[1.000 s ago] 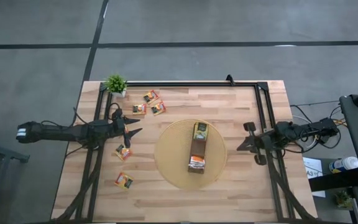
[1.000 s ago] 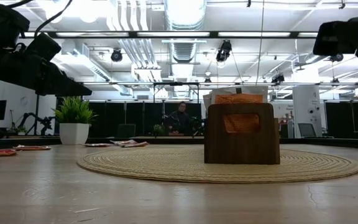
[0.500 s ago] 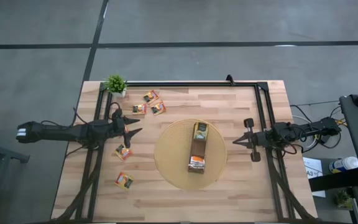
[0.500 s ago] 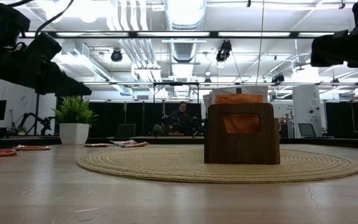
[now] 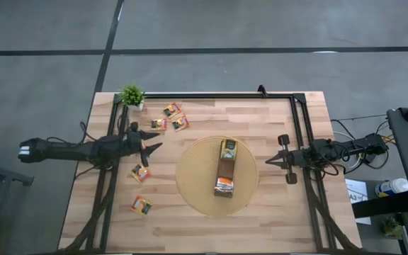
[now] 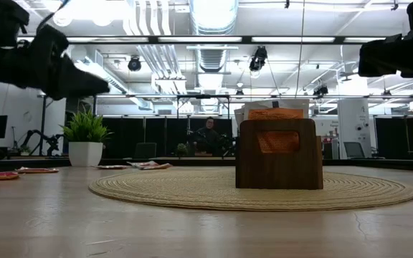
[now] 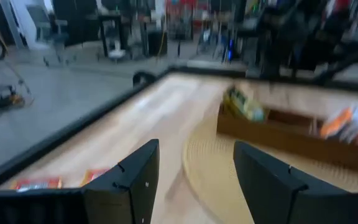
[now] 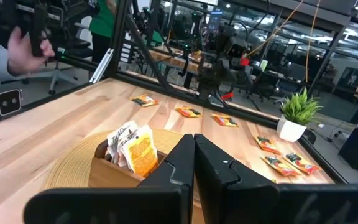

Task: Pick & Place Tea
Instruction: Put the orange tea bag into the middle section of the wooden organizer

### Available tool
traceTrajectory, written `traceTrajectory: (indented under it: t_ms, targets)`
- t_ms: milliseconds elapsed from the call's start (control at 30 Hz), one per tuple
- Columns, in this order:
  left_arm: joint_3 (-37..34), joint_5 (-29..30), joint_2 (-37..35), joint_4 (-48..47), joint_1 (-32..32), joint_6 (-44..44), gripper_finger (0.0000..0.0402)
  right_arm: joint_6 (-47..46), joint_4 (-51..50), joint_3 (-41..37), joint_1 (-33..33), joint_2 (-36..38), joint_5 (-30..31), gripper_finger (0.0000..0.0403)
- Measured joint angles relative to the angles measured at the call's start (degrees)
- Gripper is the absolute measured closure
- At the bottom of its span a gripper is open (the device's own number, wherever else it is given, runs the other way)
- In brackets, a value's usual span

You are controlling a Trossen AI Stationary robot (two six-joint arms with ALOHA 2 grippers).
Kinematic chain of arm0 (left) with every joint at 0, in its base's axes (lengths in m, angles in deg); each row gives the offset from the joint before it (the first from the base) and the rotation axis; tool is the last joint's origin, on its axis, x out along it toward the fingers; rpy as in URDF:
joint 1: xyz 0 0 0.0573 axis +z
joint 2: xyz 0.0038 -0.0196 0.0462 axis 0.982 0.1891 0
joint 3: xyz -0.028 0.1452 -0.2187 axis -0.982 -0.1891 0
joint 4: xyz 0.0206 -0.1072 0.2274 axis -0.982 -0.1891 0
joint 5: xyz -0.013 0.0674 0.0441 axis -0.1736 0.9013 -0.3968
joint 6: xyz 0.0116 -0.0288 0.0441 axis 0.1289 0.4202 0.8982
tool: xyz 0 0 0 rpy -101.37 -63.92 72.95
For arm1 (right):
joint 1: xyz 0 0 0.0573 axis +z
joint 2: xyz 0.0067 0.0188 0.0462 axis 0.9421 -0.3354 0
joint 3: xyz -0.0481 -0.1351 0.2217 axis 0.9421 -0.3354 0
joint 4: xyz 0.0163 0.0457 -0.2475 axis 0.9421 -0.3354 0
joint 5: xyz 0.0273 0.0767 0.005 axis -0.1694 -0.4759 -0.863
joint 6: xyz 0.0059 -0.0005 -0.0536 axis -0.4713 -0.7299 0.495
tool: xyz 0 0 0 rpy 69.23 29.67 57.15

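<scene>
Six small tea sachets lie flat on the table's left half: three near the far edge [image 5: 171,109], [image 5: 159,123], [image 5: 180,122] and three nearer [image 5: 140,172], [image 5: 141,205]. More sachets stand in the long brown box [image 5: 225,168] on the round woven mat [image 5: 190,185]. My left gripper [image 5: 153,140] is open and hangs above the table between the two groups of sachets, pointing at the mat; in its wrist view the left gripper [image 7: 194,180] holds nothing. My right gripper [image 5: 269,161] is shut, right of the mat; in its wrist view the right gripper [image 8: 194,168] points at the box [image 8: 126,163].
A small potted plant [image 5: 131,95] stands at the far left corner. A black frame [image 5: 211,95] runs along the far edge and both sides. Bare wood lies near the front edge [image 5: 211,230]. A person's hand [image 8: 23,43] shows beyond the table.
My left gripper has risen and moved a little toward the far edge, staying open. My right gripper shifted slightly toward the mat early in the second, then kept still. The sachets and the box have not moved.
</scene>
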Motion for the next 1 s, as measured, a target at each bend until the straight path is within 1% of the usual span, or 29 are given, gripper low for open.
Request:
traceTrajectory:
  t_ms: [133,300,467,533,567,633,867,933,1000]
  targets:
    - [0.0,0.0,0.0,6.5,0.0,0.1,0.0199,0.0,0.0,0.0,0.0,0.0,0.0,0.0394]
    - [0.0,0.0,0.0,19.1,0.0,2.1,0.0199,0.0,0.0,0.0,0.0,0.0,0.0,0.0394]
    - [0.1,0.0,0.0,26.2,0.0,-3.2,0.0199,0.0,0.0,0.0,0.0,0.0,0.0,0.0394]
    - [0.1,-0.6,-0.1,28.0,0.0,-9.4,0.0199,0.0,0.0,0.0,0.0,0.0,0.0,0.0394]
    - [0.1,-2.1,-0.1,28.0,0.0,-14.7,0.0199,0.0,0.0,0.0,0.0,0.0,0.0,0.0394]
    - [0.1,-6.8,0.5,28.3,0.0,-19.5,0.0199,0.0,0.0,0.0,0.0,0.0,0.0,0.0394]
    - [0.1,-26.1,4.3,31.0,-0.8,-26.7,0.0199,0.0,0.0,0.0,0.0,0.0,0.0,0.0394]
    - [0.1,-30.3,6.1,32.6,-1.9,-28.1,0.0199,0.0,0.0,0.0,0.0,0.0,0.0,0.0394]
    - [0.1,-32.0,7.9,33.3,-3.6,-28.3,0.0199,0.0,0.0,0.0,0.0,0.0,0.0,0.0394]
